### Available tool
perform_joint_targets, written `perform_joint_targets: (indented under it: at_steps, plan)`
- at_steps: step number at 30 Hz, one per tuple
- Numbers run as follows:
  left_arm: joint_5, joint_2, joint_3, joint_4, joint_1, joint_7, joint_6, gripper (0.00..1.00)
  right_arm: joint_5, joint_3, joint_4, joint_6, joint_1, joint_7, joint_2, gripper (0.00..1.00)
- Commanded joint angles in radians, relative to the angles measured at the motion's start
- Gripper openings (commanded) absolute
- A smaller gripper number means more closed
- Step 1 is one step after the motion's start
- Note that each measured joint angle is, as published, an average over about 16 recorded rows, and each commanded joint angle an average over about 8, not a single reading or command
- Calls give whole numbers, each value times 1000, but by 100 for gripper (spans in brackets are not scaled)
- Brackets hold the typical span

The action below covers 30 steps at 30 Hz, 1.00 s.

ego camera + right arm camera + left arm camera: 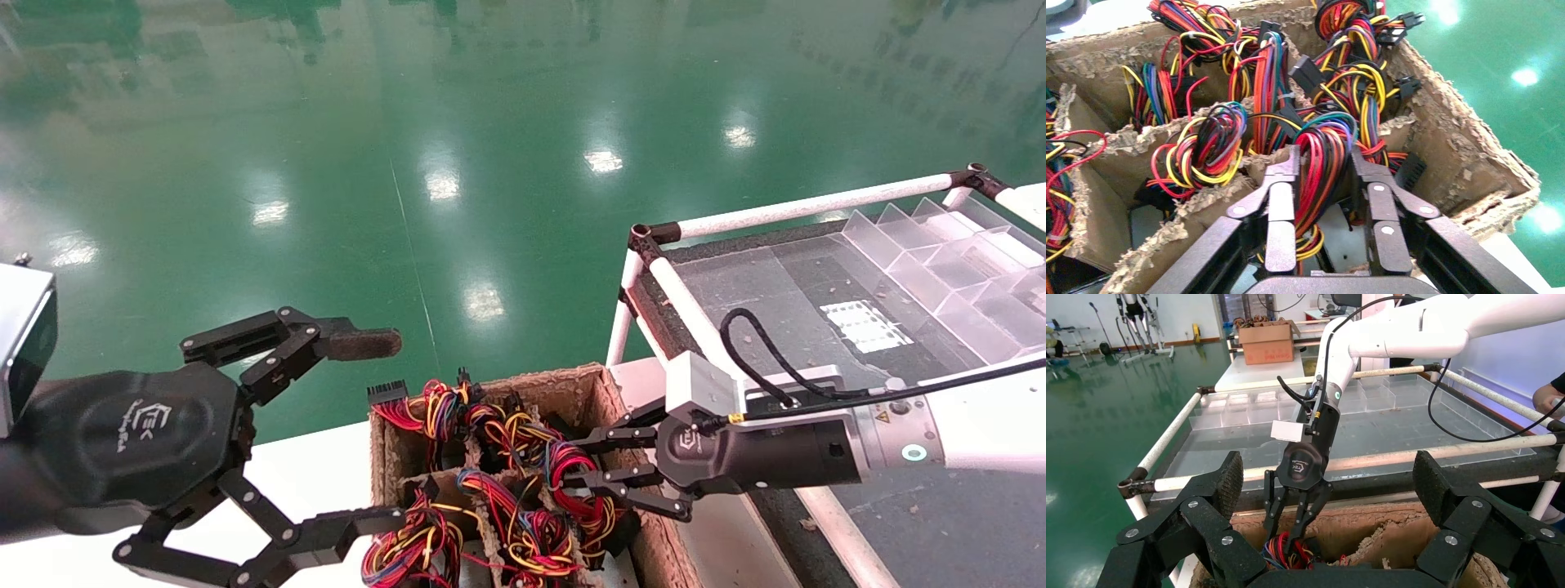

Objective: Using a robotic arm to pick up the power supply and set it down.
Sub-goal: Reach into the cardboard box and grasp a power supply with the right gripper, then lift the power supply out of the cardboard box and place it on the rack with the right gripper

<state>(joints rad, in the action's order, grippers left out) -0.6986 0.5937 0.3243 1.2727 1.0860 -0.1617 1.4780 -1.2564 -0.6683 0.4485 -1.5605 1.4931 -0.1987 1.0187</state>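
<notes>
The power supply (1344,244) sits in a compartment of a torn cardboard box (572,382). Only a patch of its silver-grey metal shows under its looped red-orange-yellow wire bundle (1322,168). My right gripper (1324,156) reaches down into that compartment, one finger on each side of the bundle and pressed against it. The head view shows the same gripper (568,467) on the red wires at the box's right side. My left gripper (376,431) hangs wide open to the left of the box, holding nothing.
Other units with multicoloured wire bundles (1205,150) fill the neighbouring compartments between ragged cardboard dividers. A white-pipe-framed table (784,214) with clear plastic bins (940,261) stands to the right. The box rests on a white surface (310,469). Green floor lies beyond.
</notes>
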Motion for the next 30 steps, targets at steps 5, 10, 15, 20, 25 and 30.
perform_joint_targets:
  at_steps: [5, 10, 15, 20, 25, 30]
  plan:
    - [0, 0, 0, 0, 0, 0, 0, 100, 11, -2, -11, 6, -4, -15, 0, 0]
    - [0, 0, 0, 0, 0, 0, 0, 100, 28, 4, -13, 12, -12, -31, -1, 0]
    - [0, 0, 0, 0, 0, 0, 0, 100, 64, 25, -9, 15, -22, -40, -13, 0]
    - [0, 0, 1, 0, 0, 0, 0, 100, 118, 58, 13, 9, -26, -39, -43, 0]
    - [0, 0, 1, 0, 0, 0, 0, 100, 180, 98, 61, 9, -8, -16, -86, 0]
    - [1, 0, 1, 0, 0, 0, 0, 100, 235, 141, 111, 31, 35, 17, -129, 0]
